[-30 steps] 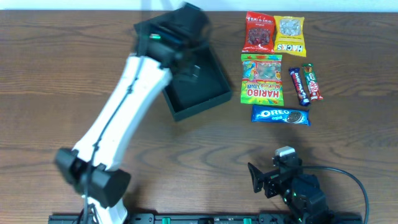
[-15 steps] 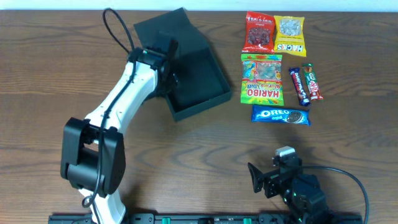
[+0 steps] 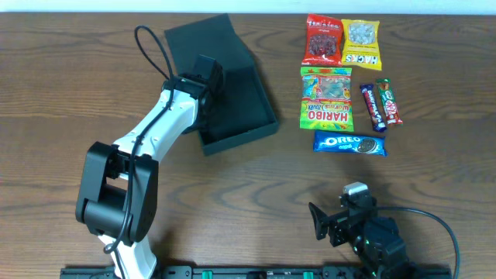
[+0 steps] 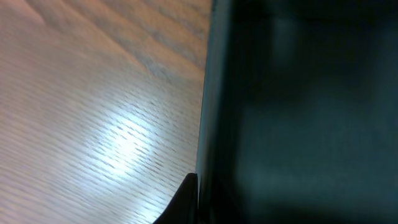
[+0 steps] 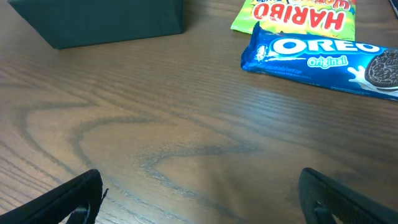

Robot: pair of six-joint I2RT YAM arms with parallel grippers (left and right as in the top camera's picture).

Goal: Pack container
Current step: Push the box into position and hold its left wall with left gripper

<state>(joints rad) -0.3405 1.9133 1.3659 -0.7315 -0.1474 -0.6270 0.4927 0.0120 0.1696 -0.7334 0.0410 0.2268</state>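
Container [image 3: 248, 97] shifted left and toward front of wood-grain desk [image 3: 62, 93] since earlier frame; left arm still at its wall. Matte dark teal cardboard box, roughly square, flap lid open rearward, sat left of glossy snack packets [image 3: 326, 98]. Left pincer [image 3: 208, 81] closed on its left wall. Right pincer [image 3: 322, 221] open near front edge.

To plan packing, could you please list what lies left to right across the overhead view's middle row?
container → Haribo bag → blue bar → red bar
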